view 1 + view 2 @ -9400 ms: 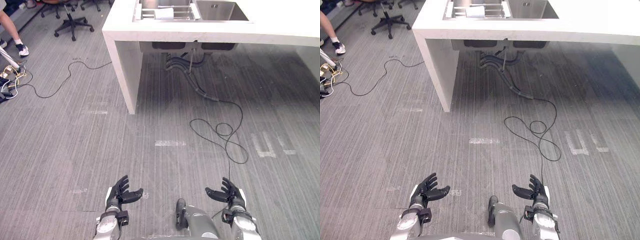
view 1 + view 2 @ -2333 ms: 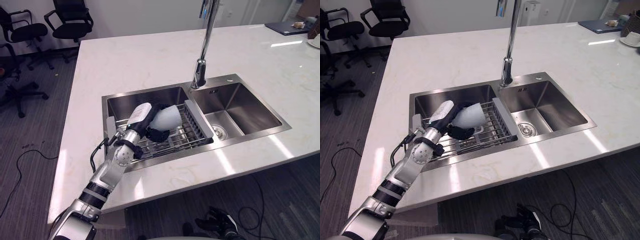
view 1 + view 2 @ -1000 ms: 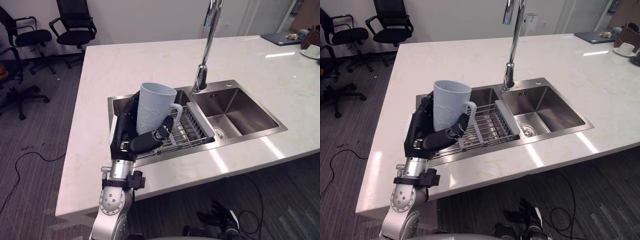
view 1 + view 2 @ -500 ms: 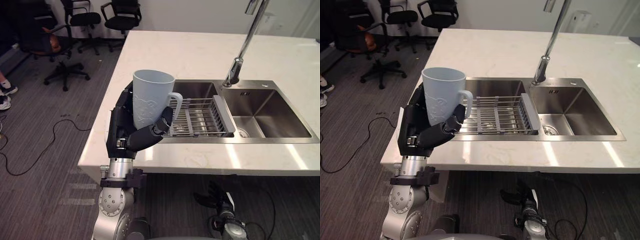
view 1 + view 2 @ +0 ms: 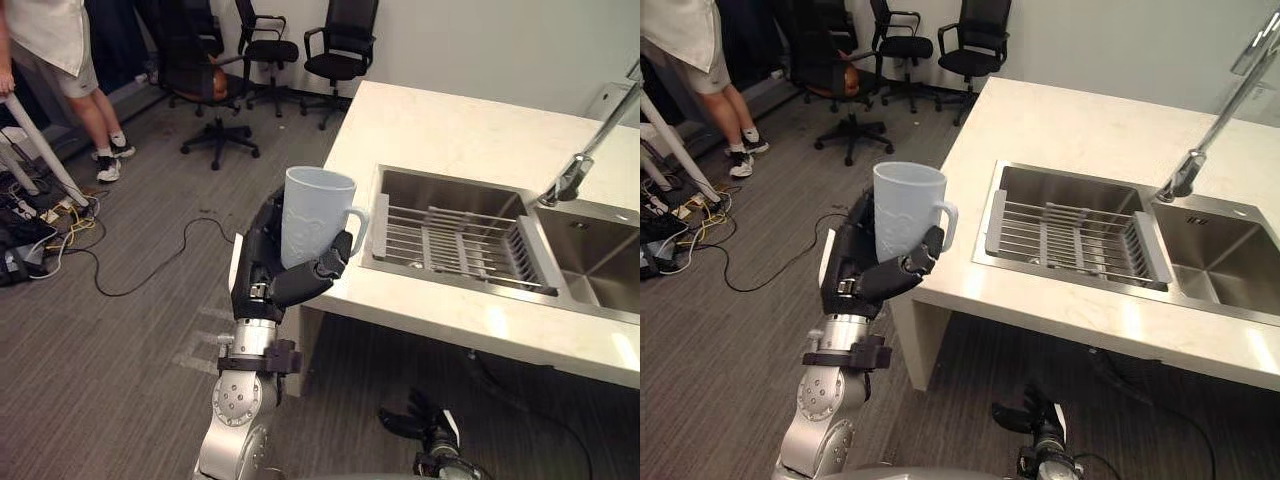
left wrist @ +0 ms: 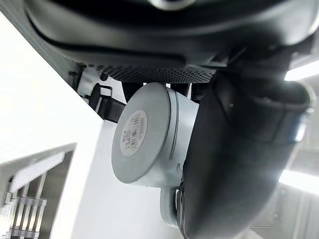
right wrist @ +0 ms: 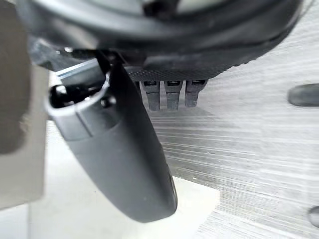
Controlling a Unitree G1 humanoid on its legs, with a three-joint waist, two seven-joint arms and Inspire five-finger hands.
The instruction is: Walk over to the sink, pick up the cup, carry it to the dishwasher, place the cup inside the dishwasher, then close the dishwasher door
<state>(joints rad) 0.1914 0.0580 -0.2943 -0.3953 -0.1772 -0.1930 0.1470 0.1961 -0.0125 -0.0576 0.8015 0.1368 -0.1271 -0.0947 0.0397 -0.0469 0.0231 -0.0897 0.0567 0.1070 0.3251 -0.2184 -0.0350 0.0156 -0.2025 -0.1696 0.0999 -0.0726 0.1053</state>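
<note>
Left hand (image 5: 258, 272) curled round the pale blue cup (image 5: 314, 214), thumb across its front. Cup upright, handle toward the sink (image 5: 440, 195), raised just off the counter (image 5: 430, 125) corner, above the floor (image 5: 120, 340). Right hand (image 5: 412, 422) low, fingers loosely spread, holding nothing. 1 person (image 5: 55, 45) stands far left.

The cup (image 5: 905, 210) is embossed, matt and pale blue, either plastic or ceramic; I cannot tell which. Its base carries a paper sticker (image 6: 133, 130). The left hand (image 5: 855, 265) curled round it is matt black plastic with a stippled palm. The sink (image 5: 1220, 255) is brushed steel, its rack (image 5: 1070, 240) bare metal wire, and the tap (image 5: 1183, 180) polished metal. The counter (image 5: 1060, 120) is glossy pale stone, faintly veined. The floor (image 5: 730, 380) is ribbed grey carpet.
</note>
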